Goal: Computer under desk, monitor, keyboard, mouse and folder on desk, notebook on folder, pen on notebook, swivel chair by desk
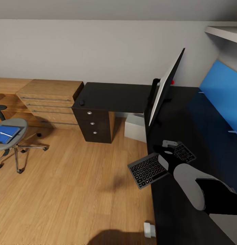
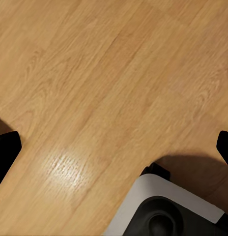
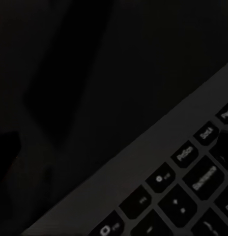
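Far left in head view, swivel chair (image 1: 11,136) sits on the plank floor (image 1: 81,183), w/ the blue folder (image 1: 6,133) on its seat and the pen (image 1: 6,134) lying on top; notebook can't be made out for sure. Next over, light wood cabinets (image 1: 47,98) along the wall, then the black counter (image 1: 115,97) w/ dark drawer unit (image 1: 93,124); mouse (image 1: 82,102) near its left edge. Pale computer (image 1: 136,126) stands on the floor under the counter. Monitor (image 1: 166,85) upright on the counter, seen almost edge-on. Keyboard (image 1: 159,164) is tilted, left part hanging off the counter edge over the floor, w/ the right gripper (image 1: 169,149) on top of it; right wrist view has keys (image 3: 192,182) close up, fingers' state can't tell. Left wrist view: floor and robot base (image 2: 168,209), left fingers (image 2: 6,147) apart at frame edges.
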You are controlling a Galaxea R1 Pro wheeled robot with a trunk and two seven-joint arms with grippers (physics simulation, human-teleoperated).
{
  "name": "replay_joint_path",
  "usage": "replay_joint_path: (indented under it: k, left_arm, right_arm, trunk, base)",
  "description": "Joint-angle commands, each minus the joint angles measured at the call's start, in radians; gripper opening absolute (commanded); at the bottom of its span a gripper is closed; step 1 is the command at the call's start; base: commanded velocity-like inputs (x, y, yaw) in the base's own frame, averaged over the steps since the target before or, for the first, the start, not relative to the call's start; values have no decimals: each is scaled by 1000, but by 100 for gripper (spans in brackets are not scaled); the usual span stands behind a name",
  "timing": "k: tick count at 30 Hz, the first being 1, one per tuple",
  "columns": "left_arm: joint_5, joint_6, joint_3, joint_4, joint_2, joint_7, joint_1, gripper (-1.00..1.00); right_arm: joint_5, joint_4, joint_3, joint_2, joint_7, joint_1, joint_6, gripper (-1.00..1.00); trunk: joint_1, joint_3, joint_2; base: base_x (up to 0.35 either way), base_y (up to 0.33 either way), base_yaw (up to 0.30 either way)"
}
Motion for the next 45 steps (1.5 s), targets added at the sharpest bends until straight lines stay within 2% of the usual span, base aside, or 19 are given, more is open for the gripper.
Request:
replay_joint_path:
  k: [1, 13, 45]
  left_arm:
    - [0, -3, -7, -1, 1, 9, 0, 100]
    - [-1, -3, -7, -1, 2, 9, 0, 100]
    - [0, -4, -7, -1, 2, 10, 0, 100]
  right_arm:
    - [-8, 2, -2, 0, 0, -1, -7, 100]
    - [-8, 1, -2, 0, -2, -1, -7, 100]
    - [-5, 8, 3, 0, -19, 1, -5, 100]
  trunk:
    - [0, -3, -1]
    - [0, -19, -1]
    - [0, -20, -1]
  base:
    - [0, 0, 0]
    - [0, 0, 0]
    - [0, 0, 0]
